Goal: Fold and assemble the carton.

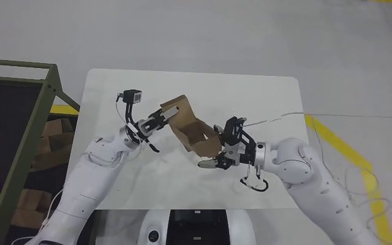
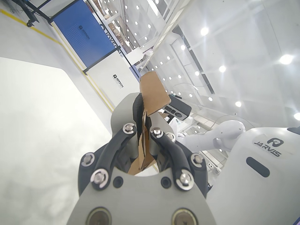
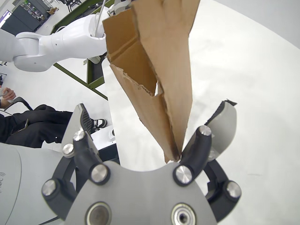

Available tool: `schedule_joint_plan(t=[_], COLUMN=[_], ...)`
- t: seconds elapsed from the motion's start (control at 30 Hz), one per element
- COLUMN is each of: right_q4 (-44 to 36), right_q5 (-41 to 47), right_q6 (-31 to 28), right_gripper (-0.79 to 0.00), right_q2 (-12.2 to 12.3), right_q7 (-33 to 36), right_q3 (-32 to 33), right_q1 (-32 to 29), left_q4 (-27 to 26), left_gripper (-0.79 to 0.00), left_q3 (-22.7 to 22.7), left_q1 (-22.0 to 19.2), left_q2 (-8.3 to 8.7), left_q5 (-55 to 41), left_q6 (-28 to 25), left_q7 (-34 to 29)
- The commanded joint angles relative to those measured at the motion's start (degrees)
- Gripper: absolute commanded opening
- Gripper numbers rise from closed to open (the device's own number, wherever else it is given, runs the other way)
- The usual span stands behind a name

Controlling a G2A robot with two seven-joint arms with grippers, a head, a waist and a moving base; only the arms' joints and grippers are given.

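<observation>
I'm checking over my rig: white arms, grey-and-black grippers.

I'm seeing the left arm (image 1: 101, 150) and right arm (image 1: 300, 162) wearing glossy white, rounded shells. The left gripper (image 2: 148, 115) and right gripper (image 3: 152, 118) are showing grey plates, black linkage bars, silver screws (image 3: 182, 173) and grey fingers (image 3: 225, 120) with ribbed black pads (image 3: 84, 118). A black cable (image 1: 151, 147) is looping at the left wrist and another at the right, where a thin white cable (image 1: 275, 118) is also trailing off. A small black camera (image 1: 130, 96) with a white tag is riding the left wrist. I'm also catching a dark logo (image 2: 269, 146) on a white shell.
</observation>
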Motion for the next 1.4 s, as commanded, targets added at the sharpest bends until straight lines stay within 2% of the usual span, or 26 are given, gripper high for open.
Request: schedule_joint_plan(t=[0.0,0.47,0.87,1.03,1.37], right_q4=[-0.41,-1.80,-2.48,-1.48,-1.48], right_q5=[-0.60,-1.98,-1.37,1.79,1.79], right_q6=[0.51,0.26,-1.36,0.04,0.04], right_gripper=[0.000,0.000,0.000,0.000,0.000], right_q2=[-0.10,-0.89,-0.67,-0.43,-0.43], right_q7=[0.08,0.49,0.42,0.95,0.95], right_q3=[-0.61,-4.86,-4.74,-4.05,-4.05], right_q1=[0.19,2.49,1.84,0.60,0.60], left_q4=[0.20,1.11,2.12,1.72,1.72], left_gripper=[-0.785,-0.785,-0.785,-0.785,-0.785], left_q3=[0.11,0.37,0.91,0.78,0.78], left_q1=[-0.14,-0.62,-1.10,-1.01,-1.01], left_q2=[-0.08,-0.45,-0.86,-0.86,-0.86], left_q5=[-0.38,-2.82,-4.80,-3.26,-3.26], left_q6=[0.25,0.48,0.58,0.78,0.78], left_q7=[0.11,-0.90,-1.86,-2.26,-2.26])
